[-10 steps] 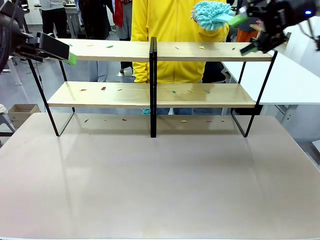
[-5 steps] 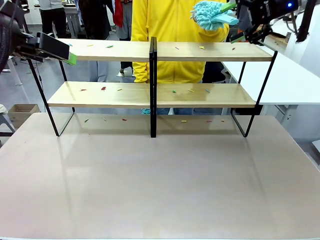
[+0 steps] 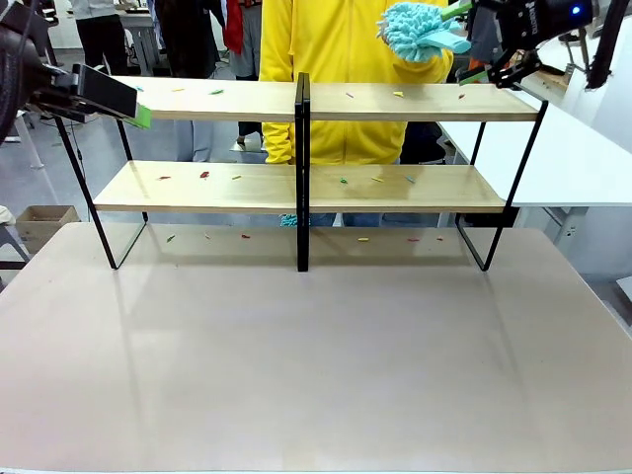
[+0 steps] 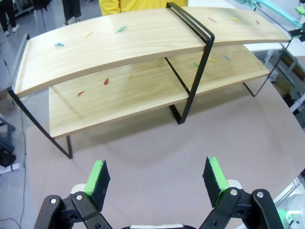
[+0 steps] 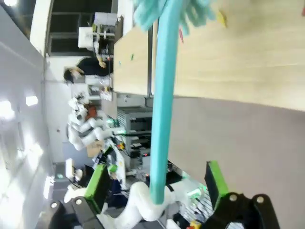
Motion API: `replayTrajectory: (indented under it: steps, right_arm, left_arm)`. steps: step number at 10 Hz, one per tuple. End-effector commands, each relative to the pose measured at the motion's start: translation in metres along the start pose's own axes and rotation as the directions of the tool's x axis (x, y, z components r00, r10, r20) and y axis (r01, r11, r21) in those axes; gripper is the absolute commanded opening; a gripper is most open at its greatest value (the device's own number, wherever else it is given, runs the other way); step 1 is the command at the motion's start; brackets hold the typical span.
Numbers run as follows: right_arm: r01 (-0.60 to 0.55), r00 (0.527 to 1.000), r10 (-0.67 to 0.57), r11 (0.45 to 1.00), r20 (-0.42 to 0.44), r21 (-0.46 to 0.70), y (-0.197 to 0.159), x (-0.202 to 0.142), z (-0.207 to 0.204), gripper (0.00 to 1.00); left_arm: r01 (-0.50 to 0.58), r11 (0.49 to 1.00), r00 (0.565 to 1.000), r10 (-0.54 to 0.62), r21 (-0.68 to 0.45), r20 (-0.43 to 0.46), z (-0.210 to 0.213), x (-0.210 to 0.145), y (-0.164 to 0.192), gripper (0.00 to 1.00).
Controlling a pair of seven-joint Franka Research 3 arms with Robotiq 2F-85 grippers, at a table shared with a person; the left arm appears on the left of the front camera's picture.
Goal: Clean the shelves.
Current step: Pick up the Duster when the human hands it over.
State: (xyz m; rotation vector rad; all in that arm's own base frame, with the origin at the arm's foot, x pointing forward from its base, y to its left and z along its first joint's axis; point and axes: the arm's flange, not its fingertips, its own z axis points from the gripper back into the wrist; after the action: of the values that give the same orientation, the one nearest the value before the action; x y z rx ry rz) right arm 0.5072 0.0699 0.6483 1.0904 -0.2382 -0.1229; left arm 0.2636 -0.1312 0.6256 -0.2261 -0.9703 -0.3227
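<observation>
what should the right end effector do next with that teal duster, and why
Probably close the right end effector on the teal duster handle: the handle lies between its open green pads with gaps either side, and coloured scraps dot the shelves.

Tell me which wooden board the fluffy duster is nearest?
The top right board: the duster hangs just above it. The other three lie lower or further left.
</observation>
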Motion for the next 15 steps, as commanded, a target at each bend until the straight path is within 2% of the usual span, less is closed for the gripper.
replayTrajectory:
  steps: [1, 5, 7, 8, 9, 10, 12, 13, 15]
  right_arm:
    - [0.103, 0.99, -0.11, 0.991, 0.085, 0.091, 0.008, 0.022, -0.003, 1.0]
    - [0.174, 0.963, -0.194, 0.978, 0.189, 0.118, 0.0, 0.05, -0.021, 1.0]
    - [0.178, 0.968, -0.192, 0.979, 0.16, 0.101, 0.0, 0.051, -0.022, 1.0]
    - [0.178, 0.973, -0.189, 0.98, 0.136, 0.089, -0.001, 0.049, -0.022, 0.44]
    - [0.182, 0.972, -0.193, 0.979, 0.138, 0.086, -0.001, 0.049, -0.021, 0.43]
    - [0.188, 0.971, -0.198, 0.979, 0.137, 0.084, -0.001, 0.049, -0.021, 0.0]
    - [0.191, 0.969, -0.202, 0.978, 0.141, 0.086, -0.002, 0.049, -0.019, 0.0]
    - [0.195, 0.969, -0.205, 0.977, 0.138, 0.083, -0.003, 0.049, -0.019, 0.16]
    - [0.199, 0.967, -0.208, 0.977, 0.15, 0.073, -0.004, 0.049, -0.018, 0.0]
  left_arm:
    - [0.0, 1.0, 1.0, 0.0, 0.006, 0.005, 0.001, 0.0, 0.0, 1.0]
    - [0.0, 1.0, 1.0, 0.0, 0.006, 0.005, 0.001, 0.0, 0.0, 1.0]
    - [0.0, 1.0, 1.0, 0.0, 0.006, 0.005, 0.001, 0.0, 0.0, 1.0]
    - [0.0, 1.0, 1.0, 0.0, 0.006, 0.005, 0.001, 0.0, 0.0, 1.0]
    - [0.0, 1.0, 1.0, 0.0, 0.006, 0.005, 0.001, 0.0, 0.0, 1.0]
    - [0.0, 1.0, 1.0, 0.0, 0.006, 0.005, 0.001, 0.0, 0.0, 1.0]
    - [0.0, 1.0, 1.0, 0.0, 0.006, 0.005, 0.001, 0.0, 0.0, 1.0]
    - [0.0, 1.0, 1.0, 0.0, 0.006, 0.005, 0.001, 0.0, 0.0, 1.0]
    - [0.0, 1.0, 1.0, 0.0, 0.006, 0.005, 0.001, 0.0, 0.0, 1.0]
